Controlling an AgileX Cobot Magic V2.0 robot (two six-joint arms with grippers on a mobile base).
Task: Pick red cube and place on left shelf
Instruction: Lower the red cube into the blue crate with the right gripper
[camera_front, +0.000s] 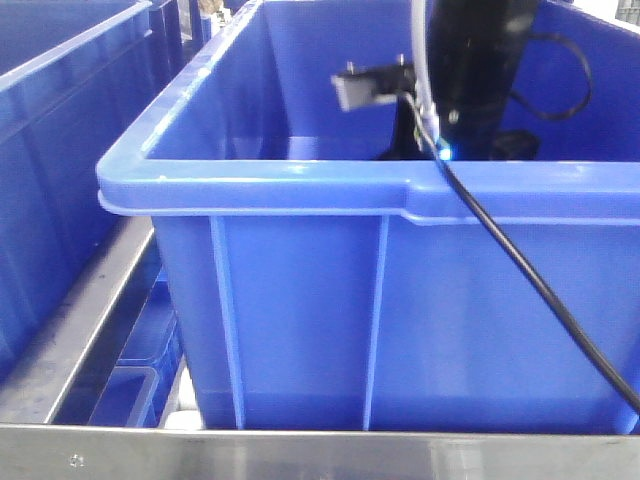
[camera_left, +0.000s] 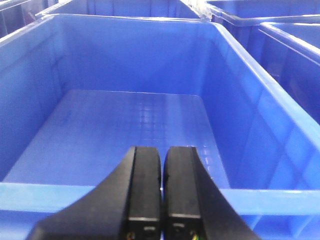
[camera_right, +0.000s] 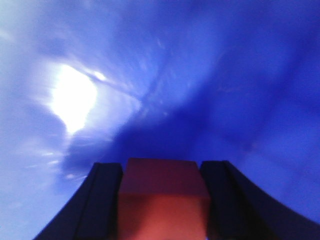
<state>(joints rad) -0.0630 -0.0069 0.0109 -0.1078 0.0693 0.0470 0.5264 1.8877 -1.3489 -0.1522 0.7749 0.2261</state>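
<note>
The red cube (camera_right: 162, 200) is seen nearest the lens of the right wrist view, pinched between the two dark fingers (camera_right: 102, 200) of the right gripper (camera_right: 161, 170), one finger pressed on each side face. Beyond the cube only blurred blue plastic with a bright glare patch is shown; whether the cube touches that surface cannot be told.

In the left wrist view the left gripper (camera_left: 163, 152) is shown with its black fingers pressed together, only a thin slit left between them and nothing held. It is held just over the near rim of a large blue crate (camera_left: 50, 195), whose ribbed floor is seen bare ahead.

In the front view a steel rail of the left shelf (camera_front: 300, 455) is seen along the bottom edge, and a blue crate (camera_front: 300, 185) is carried on it. A black arm (camera_front: 480, 70) is lowered inside this crate at its right, and a black cable (camera_front: 540, 290) is draped over the rim. A second crate (camera_front: 60, 120) is set beside it at the left.
</note>
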